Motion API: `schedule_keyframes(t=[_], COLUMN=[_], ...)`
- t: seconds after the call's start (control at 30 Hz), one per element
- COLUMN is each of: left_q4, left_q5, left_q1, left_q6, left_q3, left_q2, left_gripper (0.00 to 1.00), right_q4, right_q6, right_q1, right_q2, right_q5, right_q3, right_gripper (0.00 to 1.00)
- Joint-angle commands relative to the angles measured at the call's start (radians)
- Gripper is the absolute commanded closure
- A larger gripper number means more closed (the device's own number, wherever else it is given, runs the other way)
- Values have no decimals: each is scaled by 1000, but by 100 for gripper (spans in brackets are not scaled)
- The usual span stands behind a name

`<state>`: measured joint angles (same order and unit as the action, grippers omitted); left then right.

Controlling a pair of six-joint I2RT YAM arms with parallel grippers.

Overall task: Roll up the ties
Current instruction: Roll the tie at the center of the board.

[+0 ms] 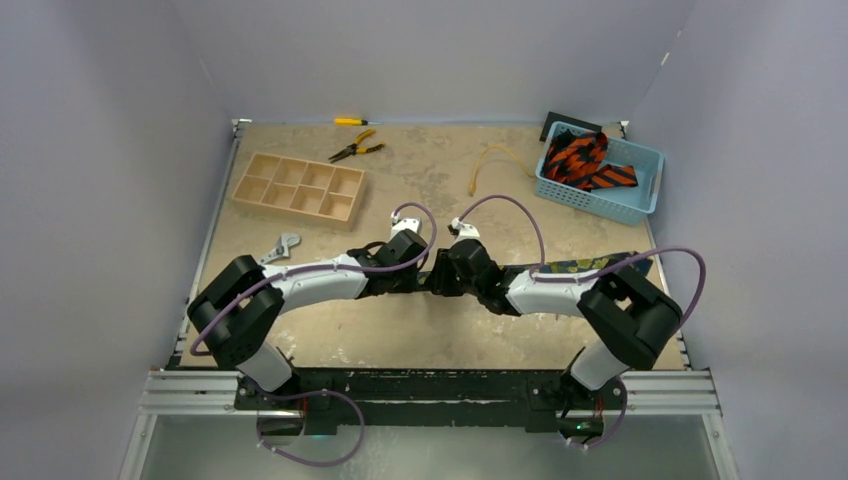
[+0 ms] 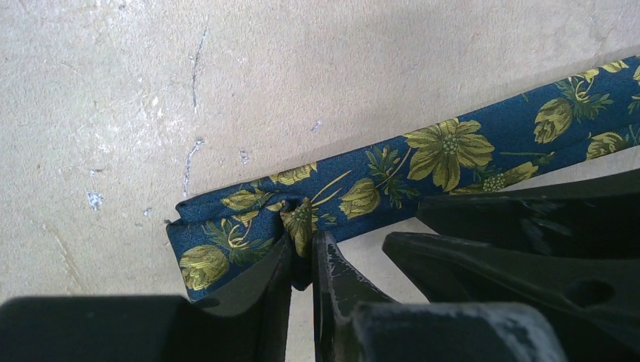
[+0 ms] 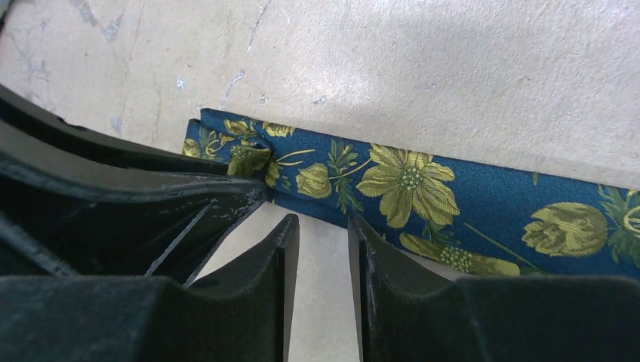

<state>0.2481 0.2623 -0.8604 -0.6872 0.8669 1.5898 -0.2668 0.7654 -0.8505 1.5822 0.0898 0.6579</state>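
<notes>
A navy tie (image 2: pixel 453 147) with gold flowers lies flat on the table, running right under my right arm (image 1: pixel 572 266). Its left end (image 2: pixel 215 241) is folded back on itself. My left gripper (image 2: pixel 303 243) is shut on a pinch of fabric at that folded end. Close beside it on the right, my right gripper (image 3: pixel 321 222) stands open at the tie's near edge, with bare table between its fingers. Both grippers meet at mid-table (image 1: pixel 436 278). Orange-red ties with black stripes (image 1: pixel 582 160) lie bunched in the blue basket (image 1: pixel 592 200).
A wooden compartment tray (image 1: pixel 292 208) sits at the back left, with pliers (image 1: pixel 356 150) and a yellow-handled tool (image 1: pixel 350 121) behind it. A wrench (image 1: pixel 282 247) lies near the left arm. A thin yellow cord (image 1: pixel 492 160) lies left of the basket.
</notes>
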Motion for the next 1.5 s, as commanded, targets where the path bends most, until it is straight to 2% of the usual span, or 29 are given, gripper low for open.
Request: schedule_keyframes(t=[0.0,0.27,1.17,1.27,1.47], left_q4=[-33,-53,-62,-56,-58], left_q5=[12,5,-3,19,52], left_q1=[-6,-8,-8,-8,-6], left_q6=[5,-5,-49,-54,-57], left_q3=[34,32,14,2,-16], left_q2=[8,-4,-140,-175,-204], left_gripper=[84,70,55,53,52], right_q4=[26,26,37,16,-17], right_q6=[-12,-12,-18,-23,-41], right_q1=[-4,-4,-4,-4,-4], right_q2=[-64,-82,-131,-140,-122], right_q5=[38,42,26,9,-50], right_q3=[-13,-22,-32,-26,23], right_gripper=[65,65,65,62,45])
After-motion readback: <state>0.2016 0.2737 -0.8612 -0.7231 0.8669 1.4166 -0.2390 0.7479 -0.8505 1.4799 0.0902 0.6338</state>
